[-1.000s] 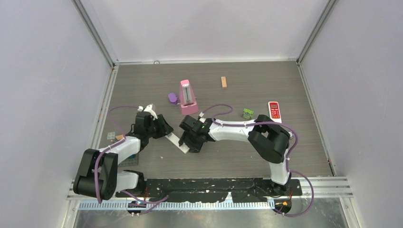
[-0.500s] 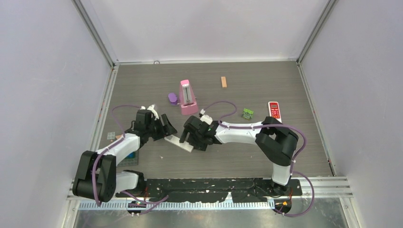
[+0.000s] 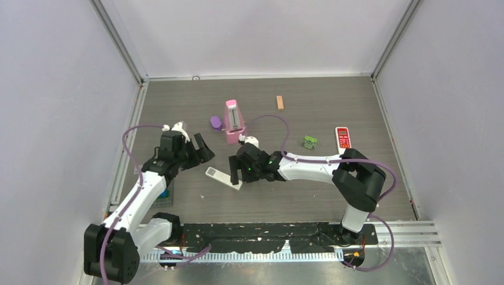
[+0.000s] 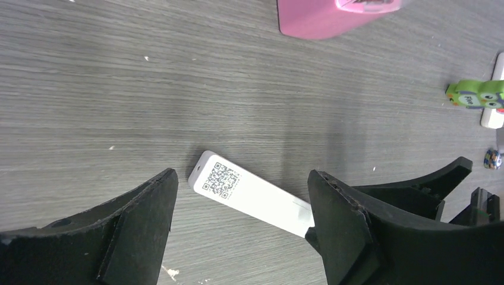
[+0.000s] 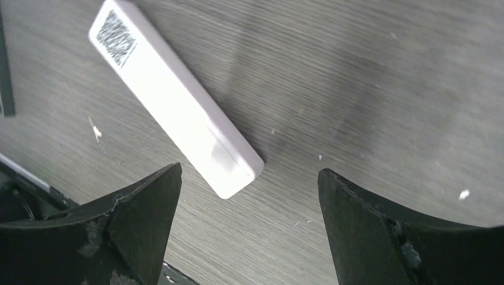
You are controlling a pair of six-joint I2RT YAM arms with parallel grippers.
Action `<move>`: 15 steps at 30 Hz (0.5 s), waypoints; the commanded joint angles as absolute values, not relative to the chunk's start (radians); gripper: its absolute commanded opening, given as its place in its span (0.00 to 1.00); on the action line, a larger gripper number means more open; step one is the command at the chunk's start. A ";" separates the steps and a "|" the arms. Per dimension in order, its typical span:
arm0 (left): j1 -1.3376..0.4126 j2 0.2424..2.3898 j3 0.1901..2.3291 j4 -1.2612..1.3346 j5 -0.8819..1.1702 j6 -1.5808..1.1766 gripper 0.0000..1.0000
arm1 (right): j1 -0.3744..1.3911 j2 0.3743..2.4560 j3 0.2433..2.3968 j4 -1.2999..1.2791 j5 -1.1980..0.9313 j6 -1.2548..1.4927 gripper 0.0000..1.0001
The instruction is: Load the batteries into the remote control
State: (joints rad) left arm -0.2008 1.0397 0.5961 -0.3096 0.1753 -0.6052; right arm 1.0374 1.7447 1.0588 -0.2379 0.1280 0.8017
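A slim white remote (image 3: 223,178) lies face down on the grey table, with a QR code at its left end. It shows in the left wrist view (image 4: 249,193) and the right wrist view (image 5: 172,98). My left gripper (image 3: 199,148) is open and empty, up-left of the remote; in its own view (image 4: 242,174) the remote lies between the jaws. My right gripper (image 3: 238,169) is open and empty over the remote's right end, as its own view (image 5: 249,172) shows. A second remote with a red face (image 3: 343,138) lies at the right. I cannot make out any batteries.
A pink metronome (image 3: 234,122) stands beyond the grippers, with a purple object (image 3: 216,123) to its left. A green toy (image 3: 309,142) lies beside the red remote. A wooden block (image 3: 279,103) is at the back. A blue item (image 3: 164,192) lies under my left arm.
My left gripper has drawn back up and to the left, away from the white remote. My right gripper has shifted slightly toward the far side. The remote lies in about the same place.
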 commanded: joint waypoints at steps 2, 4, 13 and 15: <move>-0.199 0.920 0.675 -0.469 0.075 -0.603 0.82 | 1.043 1.715 1.119 -0.123 -0.001 0.367 0.90; -0.199 0.877 0.689 -0.507 0.056 -0.603 0.83 | 1.044 1.730 1.139 -0.127 -0.049 0.293 0.90; -0.194 0.749 0.720 -0.616 0.034 -0.611 0.88 | 1.066 1.859 1.276 -0.210 -0.056 0.056 0.86; -0.192 0.729 0.719 -0.632 0.033 -0.612 0.89 | 1.073 1.868 1.275 -0.198 -0.044 0.024 0.84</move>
